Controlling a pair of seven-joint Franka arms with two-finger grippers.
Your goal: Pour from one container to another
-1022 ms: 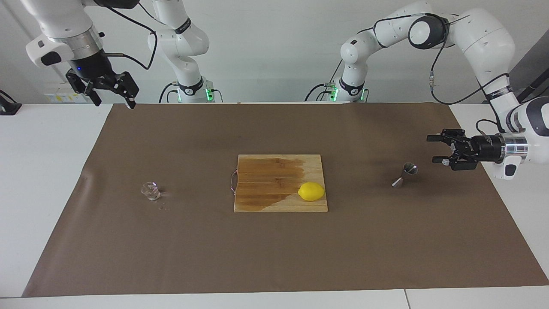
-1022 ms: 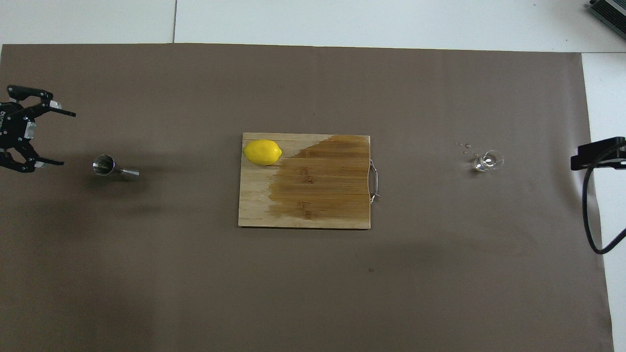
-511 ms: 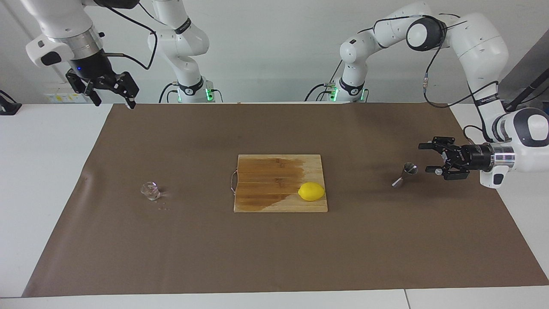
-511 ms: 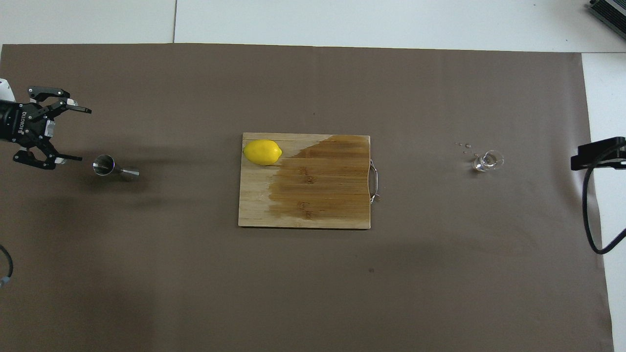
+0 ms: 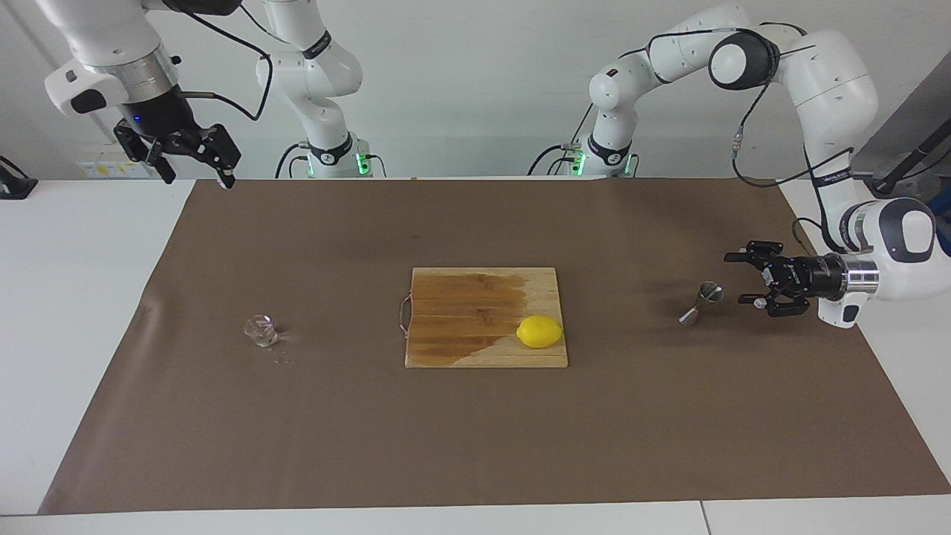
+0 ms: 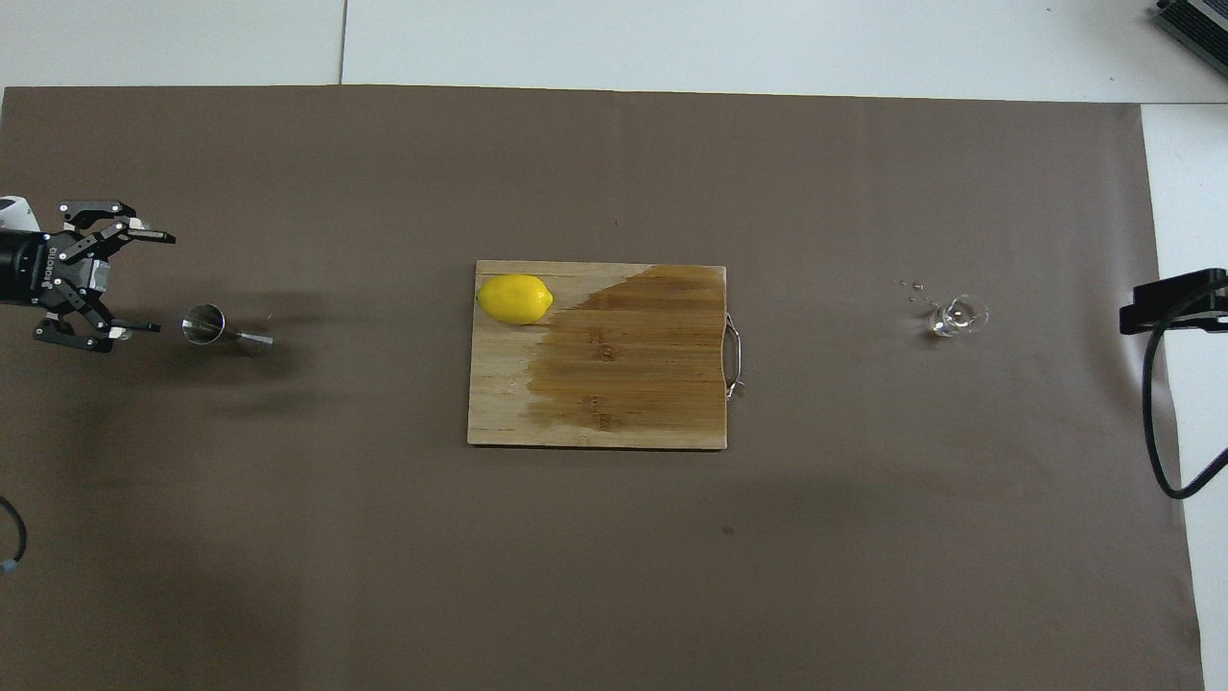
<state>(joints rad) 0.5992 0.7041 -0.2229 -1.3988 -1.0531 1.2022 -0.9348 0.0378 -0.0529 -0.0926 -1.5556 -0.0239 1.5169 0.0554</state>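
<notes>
The small steel jigger (image 5: pixel 702 303) (image 6: pixel 205 324) stands on the brown mat toward the left arm's end of the table. My left gripper (image 5: pixel 739 279) (image 6: pixel 159 281) hangs level, well above the mat, to one side of it, open, pointing at it, with its fingertips a little short of the rim and nothing between them. The tiny clear glass cup (image 5: pixel 261 331) (image 6: pixel 956 317) sits toward the right arm's end, with a few droplets on the mat by it. My right gripper (image 5: pixel 199 178) waits open, high over the middle of the mat's edge at its end of the table.
A wooden cutting board (image 5: pixel 461 349) (image 6: pixel 595 422), partly wet, lies mid-table with a yellow lemon (image 5: pixel 539 331) (image 6: pixel 515 298) on one corner. The brown mat (image 5: pixel 475 438) covers most of the table. A black part and cable (image 6: pixel 1172 303) show at the edge of the overhead view.
My left gripper has dropped lower and moved in toward the jigger, still open. The right arm, the cup and the jigger have not moved.
</notes>
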